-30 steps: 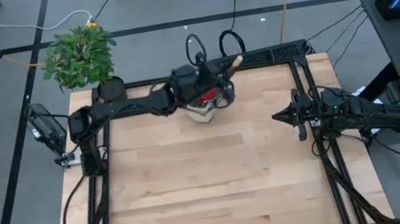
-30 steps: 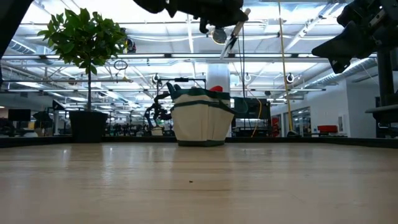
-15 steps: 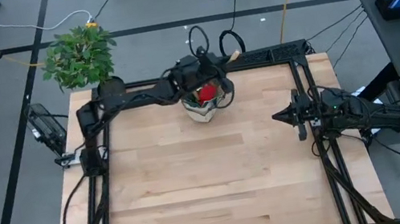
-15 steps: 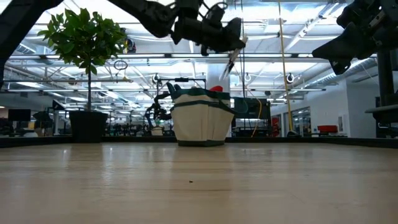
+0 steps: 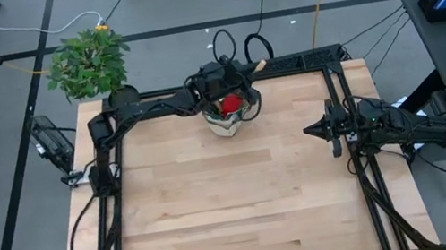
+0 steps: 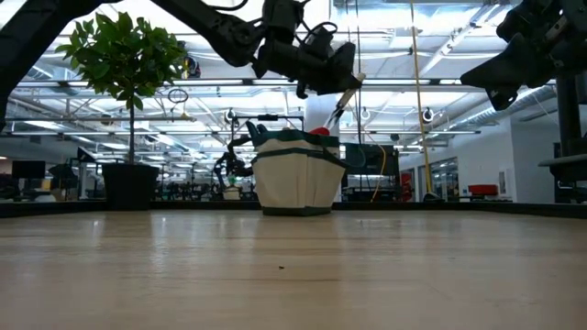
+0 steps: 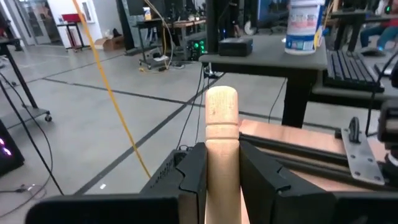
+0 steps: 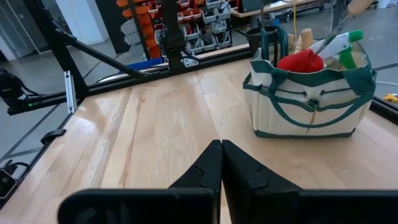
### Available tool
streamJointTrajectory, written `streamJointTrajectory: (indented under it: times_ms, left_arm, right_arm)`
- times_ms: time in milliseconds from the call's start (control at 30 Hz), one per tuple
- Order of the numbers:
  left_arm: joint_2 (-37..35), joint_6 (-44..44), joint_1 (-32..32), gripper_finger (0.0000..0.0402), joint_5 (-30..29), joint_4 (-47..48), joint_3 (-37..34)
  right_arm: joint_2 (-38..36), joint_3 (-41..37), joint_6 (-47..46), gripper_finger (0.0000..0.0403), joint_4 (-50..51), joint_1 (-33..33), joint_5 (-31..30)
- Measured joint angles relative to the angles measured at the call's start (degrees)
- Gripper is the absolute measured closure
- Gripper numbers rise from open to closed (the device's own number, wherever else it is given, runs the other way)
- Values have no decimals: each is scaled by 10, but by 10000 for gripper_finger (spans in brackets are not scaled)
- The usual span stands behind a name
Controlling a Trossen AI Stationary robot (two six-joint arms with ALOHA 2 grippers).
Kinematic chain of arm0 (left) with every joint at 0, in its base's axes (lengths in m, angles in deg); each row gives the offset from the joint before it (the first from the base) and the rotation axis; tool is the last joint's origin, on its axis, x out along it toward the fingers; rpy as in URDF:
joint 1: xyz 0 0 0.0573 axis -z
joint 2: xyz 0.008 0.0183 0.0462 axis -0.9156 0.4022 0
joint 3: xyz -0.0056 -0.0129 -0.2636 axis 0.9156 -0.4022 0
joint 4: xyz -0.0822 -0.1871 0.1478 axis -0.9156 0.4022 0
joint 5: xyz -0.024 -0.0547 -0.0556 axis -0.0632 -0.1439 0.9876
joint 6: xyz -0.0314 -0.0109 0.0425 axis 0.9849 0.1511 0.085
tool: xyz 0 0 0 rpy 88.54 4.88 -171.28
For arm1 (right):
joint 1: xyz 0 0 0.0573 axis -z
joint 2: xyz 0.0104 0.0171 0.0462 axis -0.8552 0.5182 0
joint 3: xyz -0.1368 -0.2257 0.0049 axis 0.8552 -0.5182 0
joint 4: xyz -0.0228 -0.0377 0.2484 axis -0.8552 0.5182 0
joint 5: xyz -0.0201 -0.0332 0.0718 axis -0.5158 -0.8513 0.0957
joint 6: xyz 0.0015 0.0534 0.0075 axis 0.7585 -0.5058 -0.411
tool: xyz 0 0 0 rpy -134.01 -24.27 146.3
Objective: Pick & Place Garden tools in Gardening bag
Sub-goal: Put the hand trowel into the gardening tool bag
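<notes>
Hovering just above the gardening bag [image 6: 295,183], the left gripper [image 7: 222,171] has its fingers clamped on the wooden handle of a garden tool [image 7: 222,134], whose metal end slants down from the gripper toward the bag's open mouth [image 6: 337,108]. Below it, the bag already holds a red glove [image 8: 301,61] and a green-white bottle [image 8: 341,43]. From the low view it is hard to tell whether the tool's tip sits inside the rim or just outside it. Let go too early or off-centre, the tool could strike the rim, tip the light canvas bag, or glance off onto the table [image 5: 236,204]. The right gripper [image 8: 221,163] waits well apart at the table's edge, fingers pressed together on nothing
</notes>
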Motion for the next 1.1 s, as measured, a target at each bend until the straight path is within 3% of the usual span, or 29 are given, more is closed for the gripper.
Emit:
streamJointTrajectory:
  times_ms: [233,833,1100]
  left_arm:
    - [7,6,-6,334,9,-26,0]
    - [11,-15,-9,334,24,24,0]
    - [11,-10,-10,273,7,23,0]
  right_arm:
    - [0,0,-1,403,0,0,0]
    - [0,0,-15,403,0,0,0]
    - [0,0,-15,403,0,0,0]
